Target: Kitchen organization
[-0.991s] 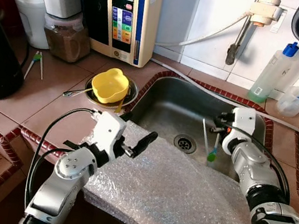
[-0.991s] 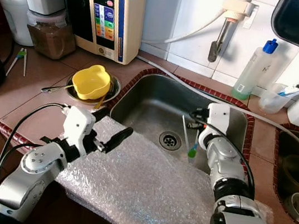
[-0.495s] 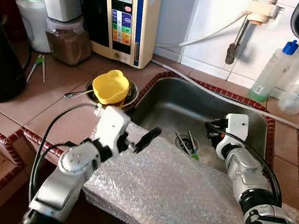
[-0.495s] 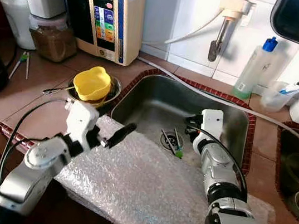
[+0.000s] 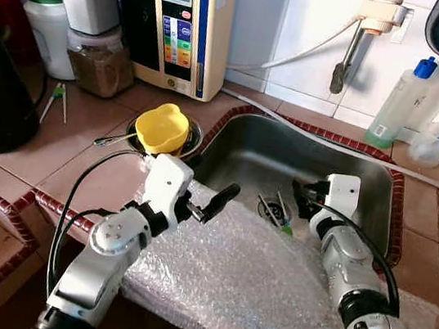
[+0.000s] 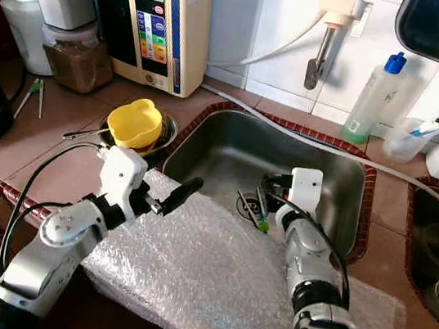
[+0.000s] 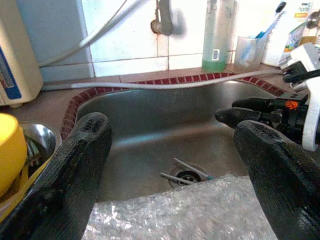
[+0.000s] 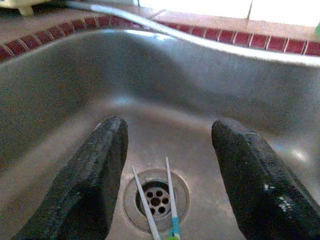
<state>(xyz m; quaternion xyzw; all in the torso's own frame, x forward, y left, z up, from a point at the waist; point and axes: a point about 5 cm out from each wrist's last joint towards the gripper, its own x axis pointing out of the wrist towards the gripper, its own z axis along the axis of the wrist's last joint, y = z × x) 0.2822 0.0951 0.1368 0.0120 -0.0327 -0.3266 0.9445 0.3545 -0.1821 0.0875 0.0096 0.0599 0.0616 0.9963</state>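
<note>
Nearest, bubble wrap [image 5: 260,278] draped over the desk edge; left claw [image 5: 216,201] spread above it. Beyond, right claw [image 8: 165,165] spread, empty, over chopsticks [image 8: 160,200] lying across the sink [image 5: 247,148] drain. Risk: thin sticks rolling off wet steel, slipping sideways at closing

Steel sink [image 6: 229,154], brick-edged, set in a tiled tabletop [image 6: 58,136]. Two thin sticks [image 6: 252,209] — one green-tipped — lie across the drain [image 6: 248,204]. Right gripper [image 6: 270,182] low in the basin, just beside them. Left gripper [image 6: 178,191] above bubble wrap [image 6: 211,275] draped over the front edge. Yellow cup [image 6: 134,125] in a steel bowl [image 6: 167,128] — beside the sink.
</note>
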